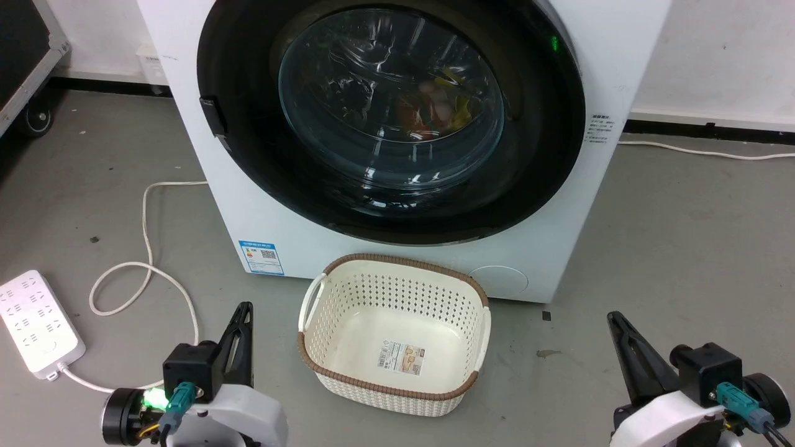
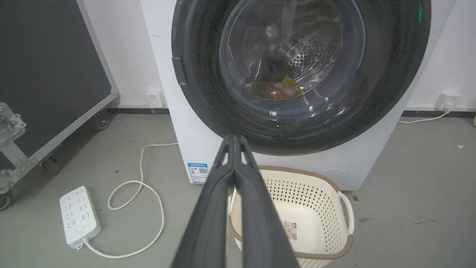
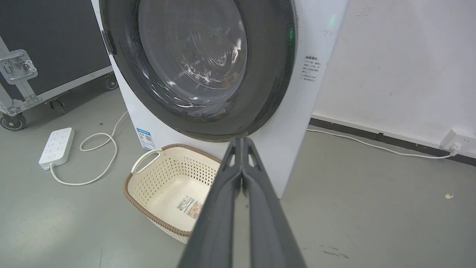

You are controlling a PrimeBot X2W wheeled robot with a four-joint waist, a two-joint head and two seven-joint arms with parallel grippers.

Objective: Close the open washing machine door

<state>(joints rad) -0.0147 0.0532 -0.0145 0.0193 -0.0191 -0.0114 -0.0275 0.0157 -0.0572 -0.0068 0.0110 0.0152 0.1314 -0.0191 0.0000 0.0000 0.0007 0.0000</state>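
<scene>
The white washing machine [image 1: 261,205] [image 2: 193,145] [image 3: 297,111] stands in front of me. Its round door [image 1: 534,155] [image 2: 390,93] [image 3: 267,74], glossy black rim around a bulging glass window, lies flat against the machine's front, and coloured laundry shows through the glass. My left gripper [image 1: 247,307] [image 2: 234,138] hangs low at the lower left, fingers together, holding nothing. Low at the lower right, my right gripper [image 1: 613,318] [image 3: 242,140] is also shut and empty. Both are well short of the door.
A cream perforated basket [image 1: 323,366] [image 2: 346,212] [image 3: 148,163] sits on the grey floor just before the machine, between my grippers. A white power strip [image 1: 34,323] [image 2: 78,216] [image 3: 55,147] with its looped cord lies at the left. A black wheeled case [image 2: 48,74] stands far left.
</scene>
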